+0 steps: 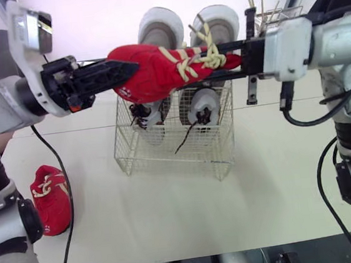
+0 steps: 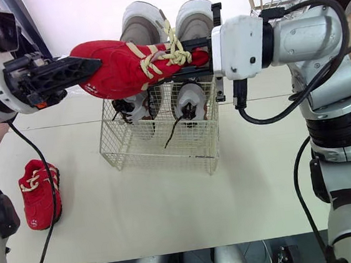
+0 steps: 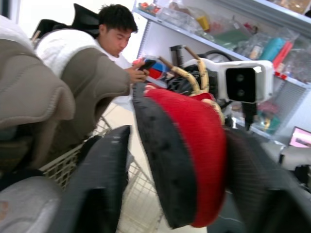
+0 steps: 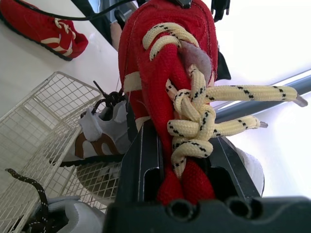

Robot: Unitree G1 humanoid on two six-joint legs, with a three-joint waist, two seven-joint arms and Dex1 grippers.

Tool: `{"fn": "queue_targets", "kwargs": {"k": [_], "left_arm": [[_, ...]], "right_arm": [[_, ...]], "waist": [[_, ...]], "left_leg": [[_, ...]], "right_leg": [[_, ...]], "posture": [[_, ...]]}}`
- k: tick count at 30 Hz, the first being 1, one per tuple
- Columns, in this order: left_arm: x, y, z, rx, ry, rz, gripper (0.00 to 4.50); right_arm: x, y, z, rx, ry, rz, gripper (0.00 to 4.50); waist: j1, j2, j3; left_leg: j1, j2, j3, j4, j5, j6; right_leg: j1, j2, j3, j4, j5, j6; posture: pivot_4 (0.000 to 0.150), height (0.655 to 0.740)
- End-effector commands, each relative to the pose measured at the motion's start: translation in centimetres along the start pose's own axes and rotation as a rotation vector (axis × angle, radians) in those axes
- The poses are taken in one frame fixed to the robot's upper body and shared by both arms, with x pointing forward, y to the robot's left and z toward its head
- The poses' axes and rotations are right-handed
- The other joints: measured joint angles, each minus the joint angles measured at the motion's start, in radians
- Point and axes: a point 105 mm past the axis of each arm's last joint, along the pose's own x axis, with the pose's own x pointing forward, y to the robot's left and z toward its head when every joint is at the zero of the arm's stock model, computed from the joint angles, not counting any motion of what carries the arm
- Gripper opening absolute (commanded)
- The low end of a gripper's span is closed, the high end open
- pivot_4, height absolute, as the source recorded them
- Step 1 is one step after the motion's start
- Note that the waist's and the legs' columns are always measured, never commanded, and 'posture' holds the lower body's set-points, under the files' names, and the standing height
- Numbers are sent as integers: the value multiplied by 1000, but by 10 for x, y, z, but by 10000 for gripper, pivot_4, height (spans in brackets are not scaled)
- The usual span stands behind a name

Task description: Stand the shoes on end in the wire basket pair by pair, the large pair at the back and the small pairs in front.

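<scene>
The red shoe point(image 1: 162, 67) hangs in the air, lying on its side lengthwise between the two grippers, directly over the wire basket point(image 1: 165, 154) and level with the tops of the shoes already in it. Its toe points left and its laced opening points right.

The left gripper point(image 1: 119, 70) is closing on the toe: one finger point(image 3: 97, 189) is on the side of the black sole, still short of it, and the other on the side of the red upper.

The right gripper point(image 4: 181, 145) has the other end, with its two fingers pinched on either side of the tongue. The cream laces point(image 4: 194, 121) are knotted just past its fingertips, and the loose ends stick out toward the far side.

In the far half of the basket, two large pale shoes point(image 1: 159, 26) point(image 1: 217, 20) stand on end side by side, their soles rising above the rim and dark laces trailing down inside. The near half of the basket is open.

A second red shoe point(image 1: 49, 198) lies on the table point(image 1: 202, 210) at the near left, well apart from the basket.
</scene>
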Motion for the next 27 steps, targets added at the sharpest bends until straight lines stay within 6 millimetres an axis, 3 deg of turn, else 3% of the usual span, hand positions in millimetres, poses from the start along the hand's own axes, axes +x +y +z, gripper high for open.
{"fn": "queue_targets", "kwargs": {"k": [1,3,6,9,14,15,19,23,27], "left_arm": [[-5,-3,3,0,-23,0,8460],[-5,-3,2,-12,-34,3,2638],[-7,-1,-1,-48,-79,15,2611],[-9,2,-3,-66,-128,38,2611],[-13,3,1,-78,-231,68,2611],[-14,2,2,-78,-253,70,2611],[-13,-3,8,-84,-335,54,2611],[-8,-9,12,-90,-381,19,2611],[1,-13,14,-103,-405,-23,2611]], "right_arm": [[-4,-14,18,-78,-44,-33,2917],[-6,-16,18,-49,-45,-44,2917],[-12,-20,17,38,-47,-74,2917],[-21,-28,17,190,-72,-131,16331],[-55,-38,17,641,-201,-230,42674],[-64,-37,15,740,-230,-250,44645],[-83,-16,0,1065,-307,-296,44645],[-73,10,-9,1241,-363,-303,44645],[-56,13,-6,1310,-473,-334,44645]], "waist": [[0,0,0],[0,0,0],[1,0,0],[2,0,0],[9,-1,0],[9,-1,0],[8,-3,-1],[3,-3,0],[-1,-2,0]], "left_leg": [[0,0,0,0,0,0],[0,0,0,0,0,0],[0,0,0,0,0,0],[0,0,0,1,0,0],[0,0,0,0,-2,4],[0,0,0,0,-3,4],[0,0,0,0,-4,4],[0,0,0,0,-3,5],[0,0,1,0,-3,5]], "right_leg": [[0,0,0,0,0,0],[-1,0,0,1,0,0],[-1,0,0,2,0,0],[-1,0,1,2,0,0],[-1,-1,1,2,0,0],[-1,-2,0,2,0,0],[0,-2,0,1,0,-1],[0,-2,1,2,0,-1],[-3,-2,1,5,0,-1]], "posture": [[1500,7400],[1500,7400],[1500,7400],[1500,7400],[1500,7400],[1500,7400],[1500,7400],[1500,7400],[1500,7400]]}}
